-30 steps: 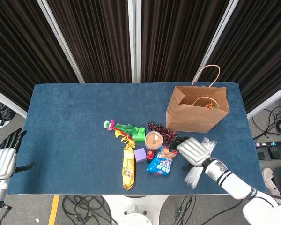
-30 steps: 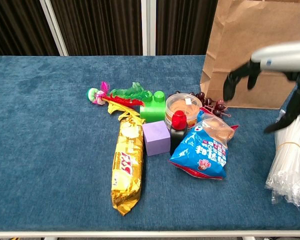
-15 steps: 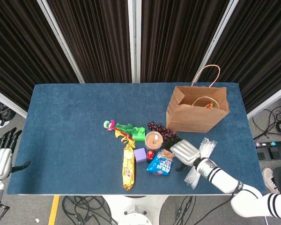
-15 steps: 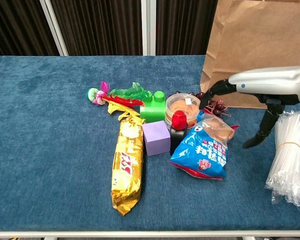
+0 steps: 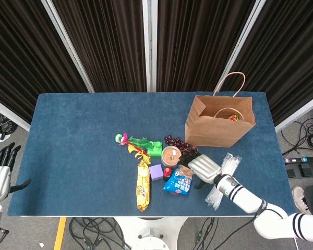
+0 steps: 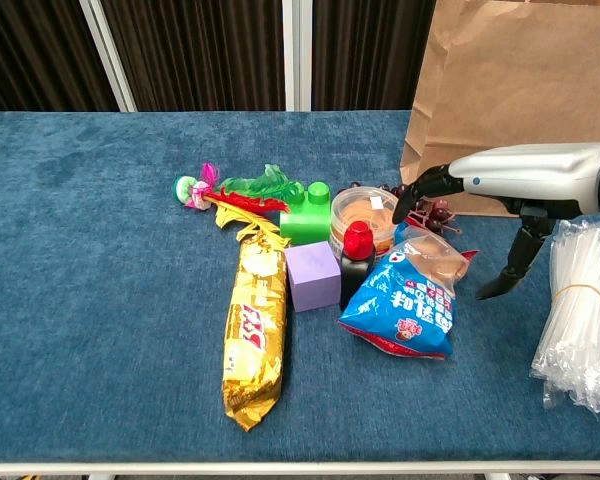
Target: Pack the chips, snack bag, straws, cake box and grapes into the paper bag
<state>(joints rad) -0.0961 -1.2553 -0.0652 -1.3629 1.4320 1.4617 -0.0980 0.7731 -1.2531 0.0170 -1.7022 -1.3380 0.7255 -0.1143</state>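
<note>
One brown paper bag (image 5: 219, 126) stands upright and open at the far right of the blue table (image 5: 78, 140), with two handles showing and something colourful inside that is too small to identify. One gold chips packet (image 6: 253, 333) lies lengthwise near the front edge. One blue snack bag (image 6: 405, 305) lies just right of it, touching one small dark bottle with a red cap (image 6: 356, 260). One round cake box (image 6: 367, 217) sits behind that bottle. One bunch of dark grapes (image 6: 427, 210) lies between the cake box and the paper bag. One bundle of clear straws (image 6: 575, 311), banded, lies at the right front. Also present: one purple cube (image 6: 313, 275), one green block (image 6: 306, 212) and one red, green and pink toy (image 6: 225, 195). The right hand (image 6: 510, 185) hovers over the grapes with its fingers (image 6: 425, 186) spread and curved downward, grasping nothing. The left hand (image 5: 0, 174) hangs off the table's left edge, fingers apart, empty.
</note>
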